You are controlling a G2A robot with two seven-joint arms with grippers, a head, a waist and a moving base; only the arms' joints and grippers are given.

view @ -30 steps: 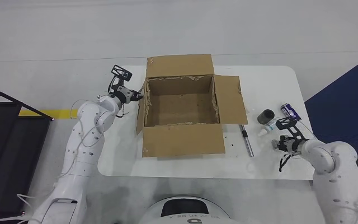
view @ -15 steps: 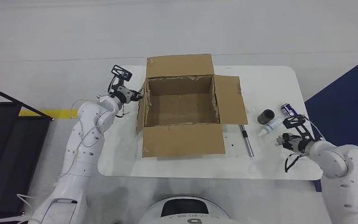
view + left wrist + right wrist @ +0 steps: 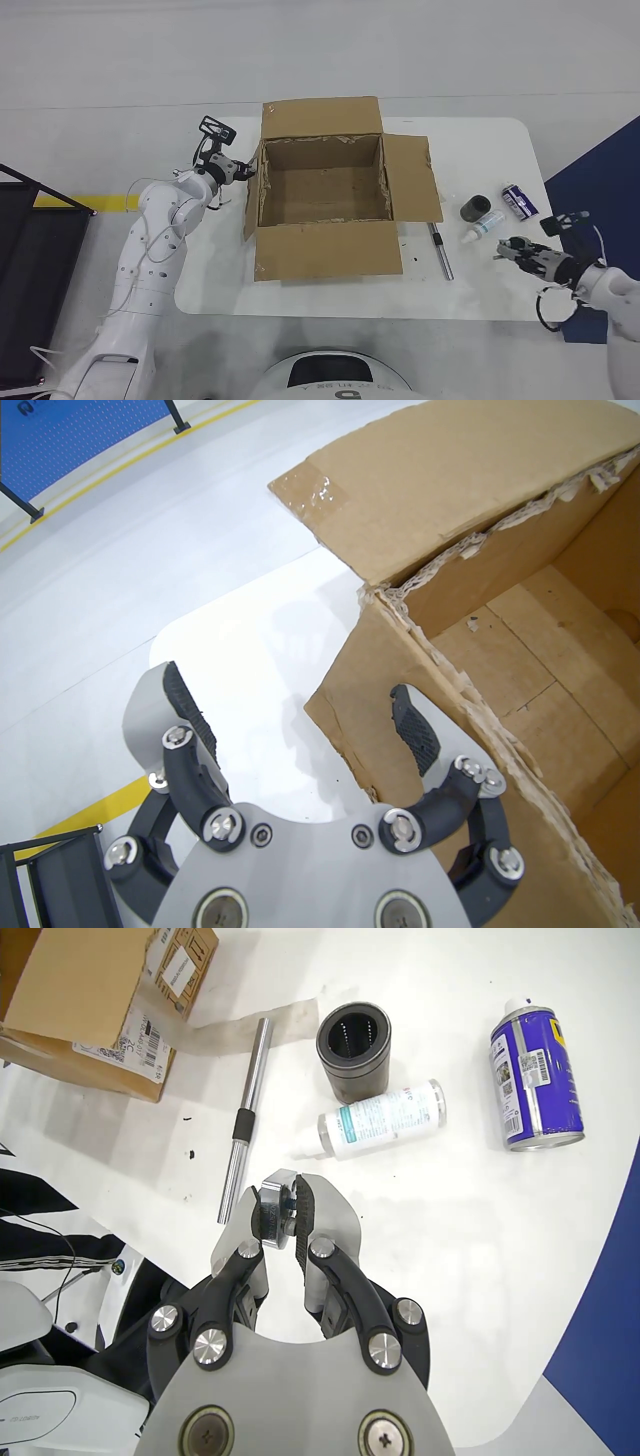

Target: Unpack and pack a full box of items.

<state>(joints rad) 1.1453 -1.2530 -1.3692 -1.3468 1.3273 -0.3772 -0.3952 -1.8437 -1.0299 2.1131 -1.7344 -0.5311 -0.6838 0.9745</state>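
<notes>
- A white table with rounded corners (image 3: 470, 140) is standing on a pale grey floor (image 3: 320, 50).
- A yellow stripe (image 3: 90, 202) is running across that floor, beside the table's left end.
- A black metal-framed rack (image 3: 35, 270) is standing near that stripe, apart from the table.
- A blue perforated panel on a black stand (image 3: 75, 435) is standing farther off, behind another yellow line.
- A dark blue surface (image 3: 600, 170) is lying just beyond the table's right end.

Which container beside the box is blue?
The spray can, farthest from the box, with a white cap; the bottle is white, the short tube black.
</notes>
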